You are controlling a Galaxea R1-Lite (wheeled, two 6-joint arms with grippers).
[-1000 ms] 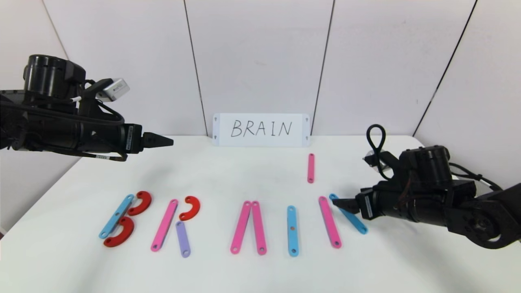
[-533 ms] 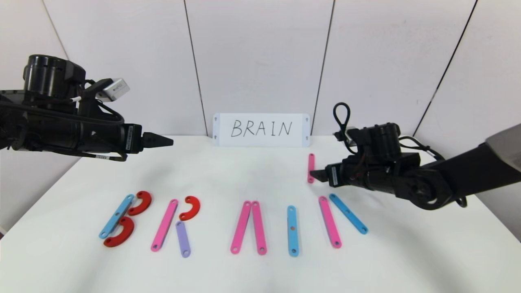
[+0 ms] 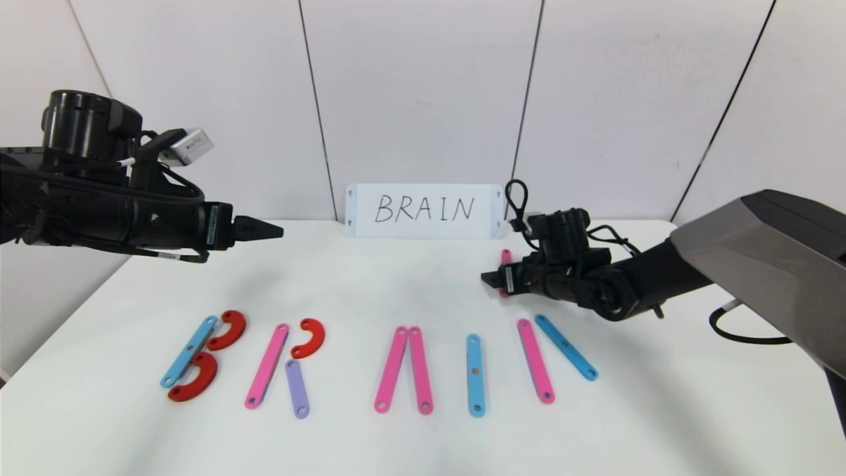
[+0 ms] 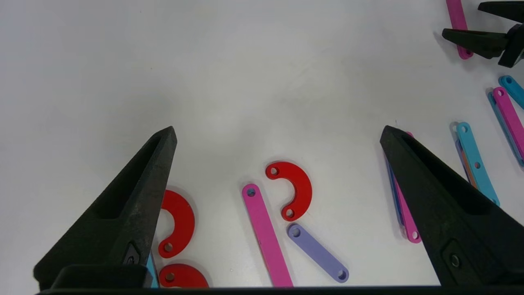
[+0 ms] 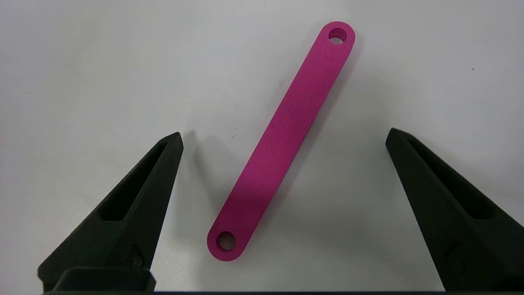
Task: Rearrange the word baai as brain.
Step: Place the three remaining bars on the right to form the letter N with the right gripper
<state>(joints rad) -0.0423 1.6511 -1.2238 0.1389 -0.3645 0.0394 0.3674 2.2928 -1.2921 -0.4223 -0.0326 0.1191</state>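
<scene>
The flat pieces lie in a row near the table's front. From the left come a blue strip (image 3: 188, 351) with two red arcs (image 3: 228, 330), a pink strip (image 3: 267, 365) with a red arc (image 3: 309, 337) and a purple strip (image 3: 297, 388), two pink strips (image 3: 392, 369) meeting at the top, a blue strip (image 3: 474, 375), then a pink strip (image 3: 535, 360) and a blue strip (image 3: 566, 347). A loose pink strip (image 5: 282, 139) lies farther back. My right gripper (image 5: 283, 135) hovers open over it, one finger on either side. My left gripper (image 4: 277, 130) hangs open and empty above the table's left.
A white card (image 3: 423, 210) with BRAIN handwritten on it stands against the back wall. The right arm reaches in from the right over the table's edge (image 3: 687, 238). White wall panels close off the back and sides.
My right arm has swung from the blue strip at the front right, back and leftward to the loose pink strip. The left arm and all the pieces have stayed put.
</scene>
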